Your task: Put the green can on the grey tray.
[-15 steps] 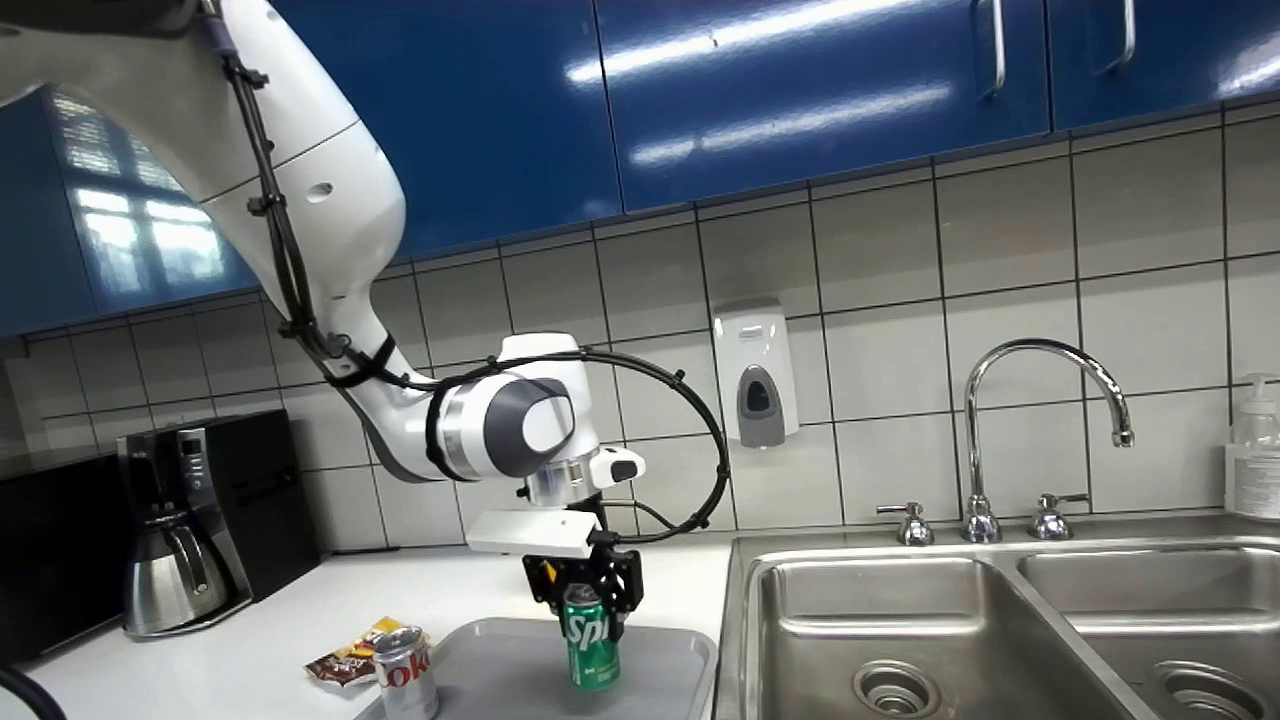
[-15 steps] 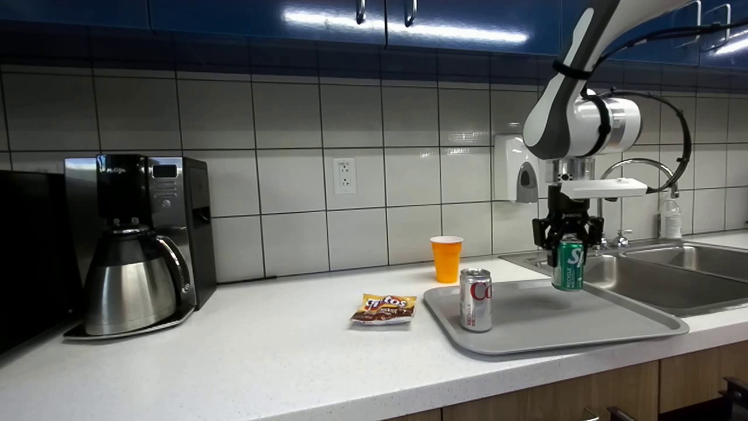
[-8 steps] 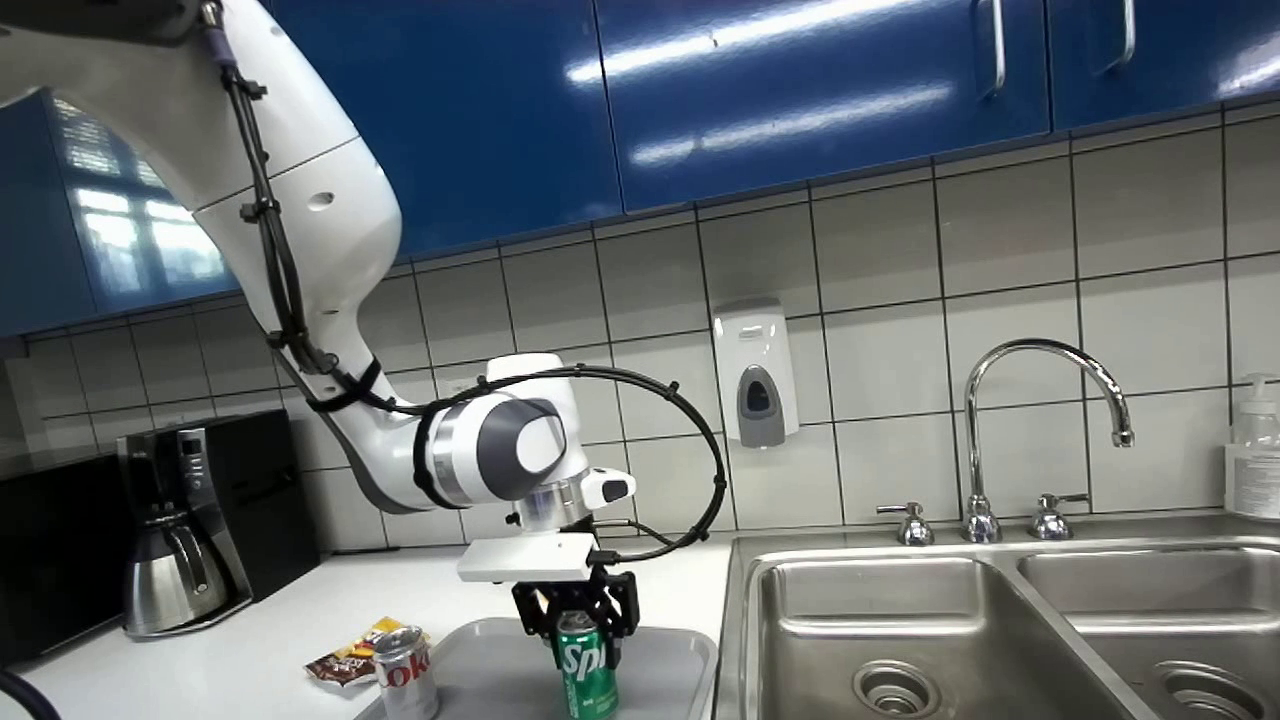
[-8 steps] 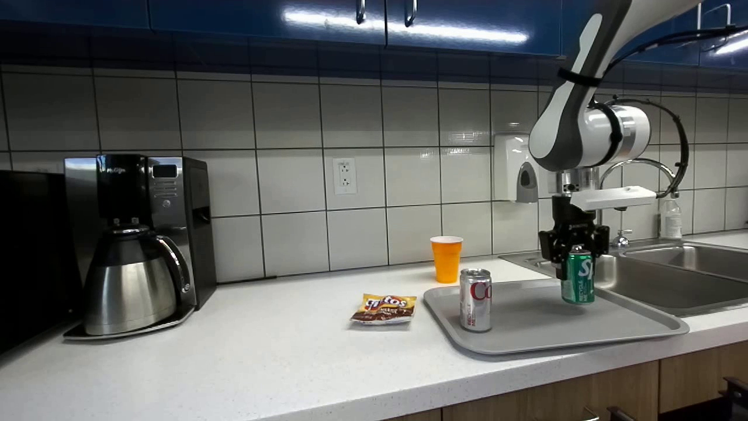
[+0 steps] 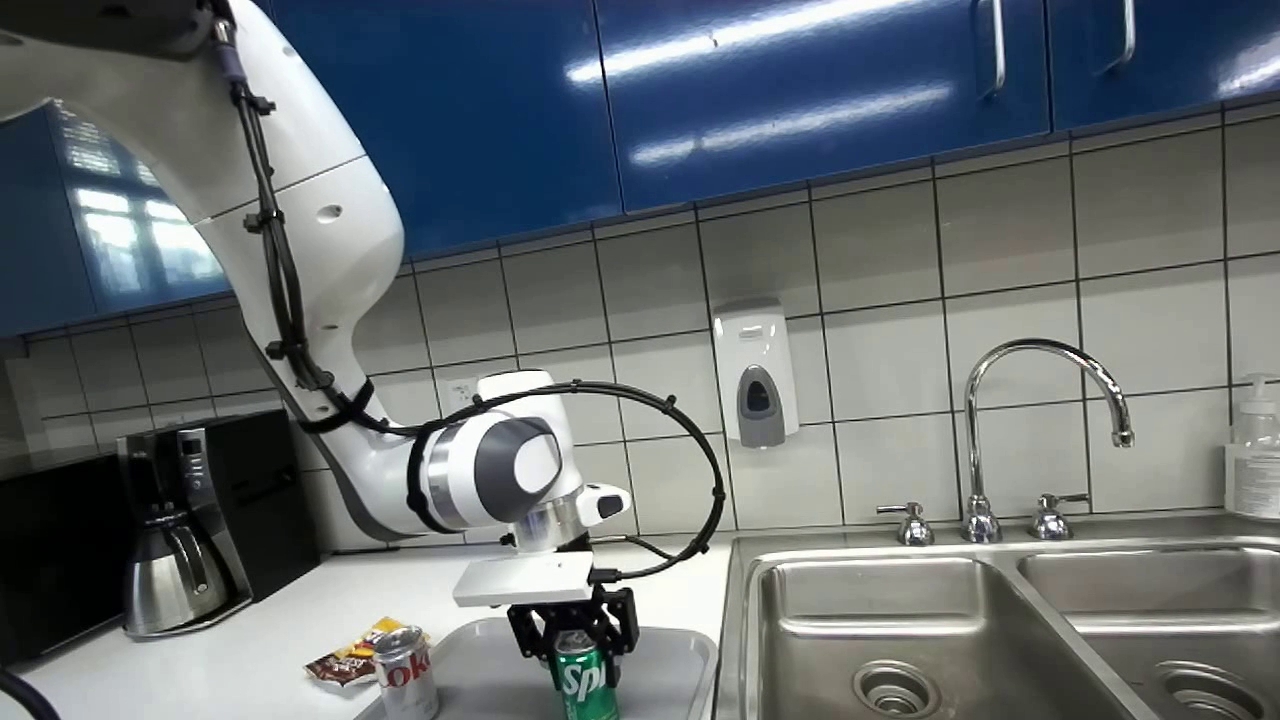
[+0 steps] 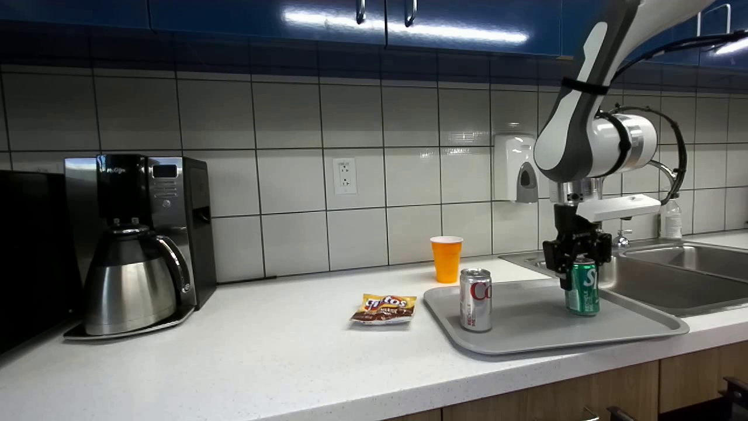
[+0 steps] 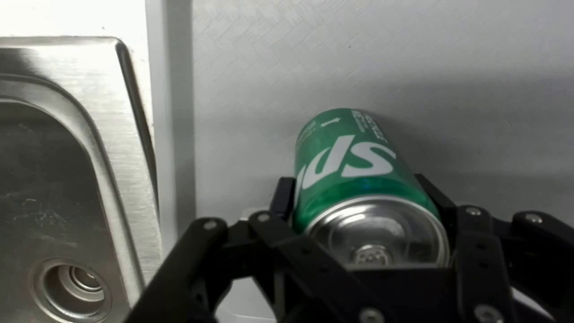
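The green can (image 6: 583, 292) is upright over the right part of the grey tray (image 6: 526, 327) in an exterior view. Its bottom is at or just above the tray's surface; I cannot tell which. In an exterior view, the green can (image 5: 586, 690) is cut off by the lower frame edge, over the grey tray (image 5: 490, 655). My gripper (image 6: 584, 270) points down, shut on the can's upper part. In the wrist view, the gripper's fingers (image 7: 356, 193) press both sides of the green can (image 7: 354, 157), with its silvery top facing me and the grey tray (image 7: 251, 80) behind it.
A silver-and-red can (image 6: 475, 301) stands on the tray's left part. A snack bag (image 6: 384, 310) and orange cup (image 6: 447, 260) are beside the tray. The steel sink (image 5: 880, 640) adjoins the tray's side. A coffee maker (image 6: 140, 245) stands far left.
My gripper has moved down with the green can, bringing it close to the tray surface, and slightly right in an exterior view. The other objects have not moved.
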